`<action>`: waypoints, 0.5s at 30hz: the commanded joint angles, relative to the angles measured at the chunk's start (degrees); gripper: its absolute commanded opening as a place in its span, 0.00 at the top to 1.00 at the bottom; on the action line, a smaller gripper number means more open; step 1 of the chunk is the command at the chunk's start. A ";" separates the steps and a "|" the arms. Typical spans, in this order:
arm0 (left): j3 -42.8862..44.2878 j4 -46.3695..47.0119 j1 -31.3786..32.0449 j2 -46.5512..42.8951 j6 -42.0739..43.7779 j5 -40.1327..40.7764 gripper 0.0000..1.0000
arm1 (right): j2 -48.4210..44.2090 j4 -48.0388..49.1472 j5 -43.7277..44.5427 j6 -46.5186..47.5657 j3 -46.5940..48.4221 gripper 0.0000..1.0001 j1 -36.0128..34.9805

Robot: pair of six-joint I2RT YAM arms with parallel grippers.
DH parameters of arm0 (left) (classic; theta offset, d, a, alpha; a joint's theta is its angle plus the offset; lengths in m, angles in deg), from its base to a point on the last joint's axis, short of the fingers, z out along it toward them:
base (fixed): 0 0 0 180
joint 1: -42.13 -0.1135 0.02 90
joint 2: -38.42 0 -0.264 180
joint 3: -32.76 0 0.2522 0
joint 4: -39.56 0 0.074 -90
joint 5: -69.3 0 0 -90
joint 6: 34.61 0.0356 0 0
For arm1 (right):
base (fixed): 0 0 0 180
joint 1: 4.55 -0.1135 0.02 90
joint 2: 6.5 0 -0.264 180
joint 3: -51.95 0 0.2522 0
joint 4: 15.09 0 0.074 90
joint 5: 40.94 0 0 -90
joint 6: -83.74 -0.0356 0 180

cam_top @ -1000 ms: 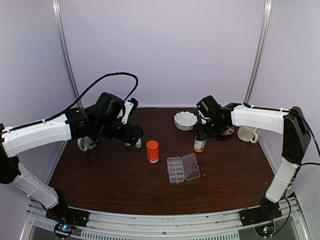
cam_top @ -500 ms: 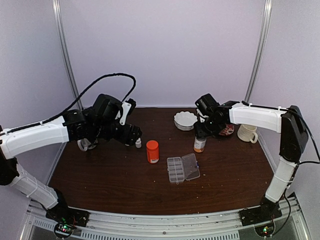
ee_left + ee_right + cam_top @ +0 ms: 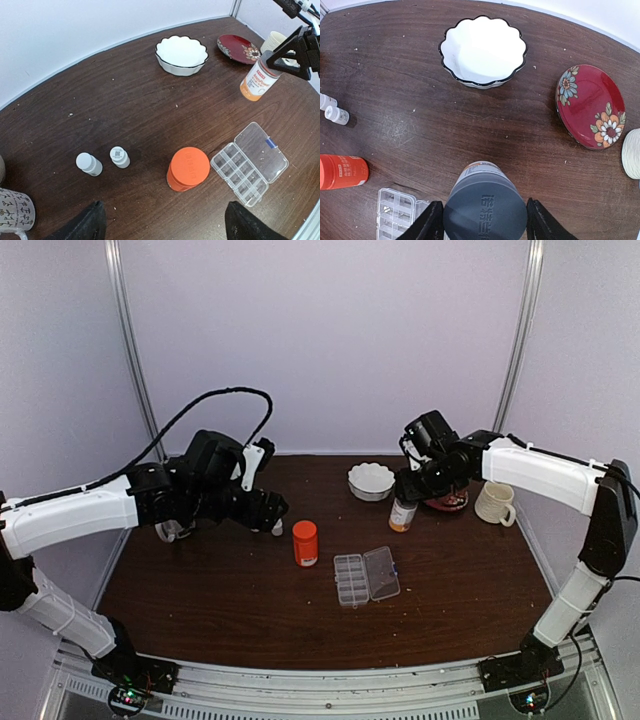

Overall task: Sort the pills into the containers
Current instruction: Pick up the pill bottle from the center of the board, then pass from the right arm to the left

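Pale lilac walls back a dark wooden table (image 3: 220, 600). Toward its near middle the clear organizer box (image 3: 365, 577) lies with its lid open flat, just right of an upright orange bottle (image 3: 305, 542). Any pills in its cells are too small to make out. Over by the white bowl (image 3: 483, 50), the right gripper (image 3: 486, 226) is clamped on the cap of a grey-capped bottle (image 3: 259, 81). The left gripper (image 3: 168, 222) hangs above the table, fingers spread wide, holding nothing.
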 commanded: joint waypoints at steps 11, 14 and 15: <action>-2.02 4.99 -0.37 -0.99 -0.59 -3.19 0.15 | 5.23 -1.31 1.68 1.39 -2.14 0.45 0.14; -1.86 4.97 -0.37 -0.63 -0.60 -3.11 0.15 | 5.49 -1.57 1.63 1.54 -2.66 0.39 0.01; -1.72 4.85 -0.36 -0.34 -0.56 -3.15 0.15 | 5.44 -1.65 1.62 1.62 -2.82 0.35 -0.10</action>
